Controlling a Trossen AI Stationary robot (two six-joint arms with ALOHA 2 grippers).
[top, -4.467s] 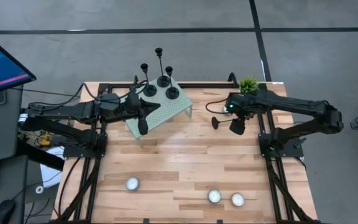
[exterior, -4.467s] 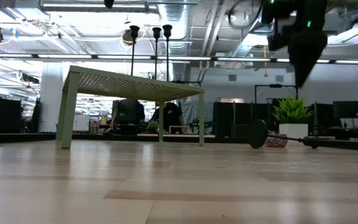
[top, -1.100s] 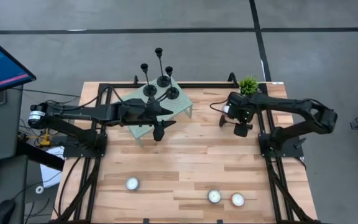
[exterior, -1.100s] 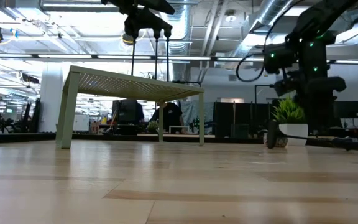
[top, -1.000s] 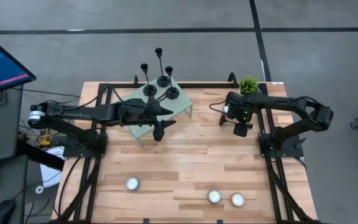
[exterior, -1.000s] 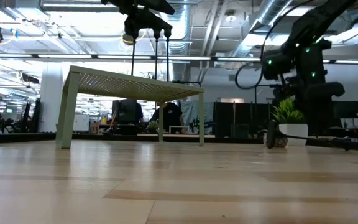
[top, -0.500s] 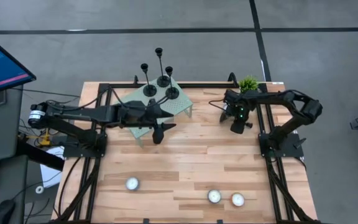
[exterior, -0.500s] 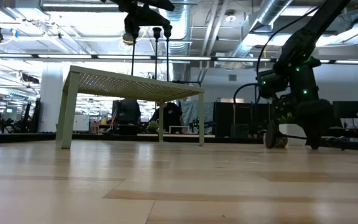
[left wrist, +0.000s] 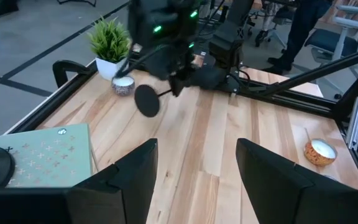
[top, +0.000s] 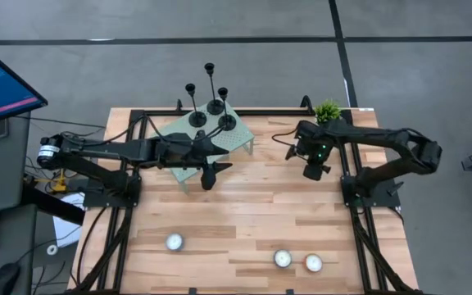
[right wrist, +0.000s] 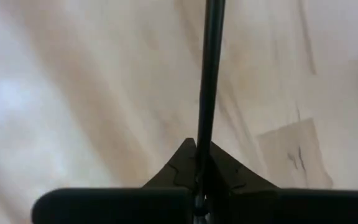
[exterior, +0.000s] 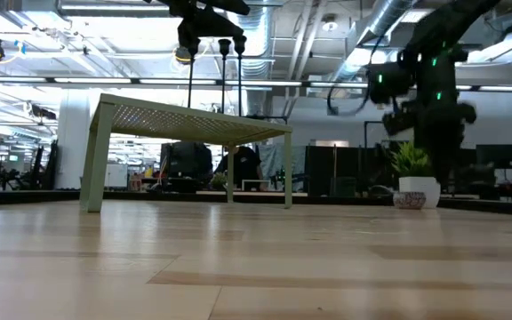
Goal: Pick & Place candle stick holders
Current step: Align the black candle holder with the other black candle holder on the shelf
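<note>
Open-plan office-lab: exposed ducts [exterior: 327,36], desks.

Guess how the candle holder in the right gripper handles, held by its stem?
Probably stiff: the candle stick holder shows a straight stem though held off the table. It may swivel or slip, as the right gripper pinches only that thin round rod. Likely base-heavy, so its disc end could swing down.

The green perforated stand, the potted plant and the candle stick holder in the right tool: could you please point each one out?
green perforated stand [top: 238,139]: high view, bare top near its right edge.
potted plant [left wrist: 109,38]: left wrist view, its green leaves.
candle stick holder [right wrist: 209,74]: right wrist view, its thin stem above the shut right tool [right wrist: 196,167].
</note>
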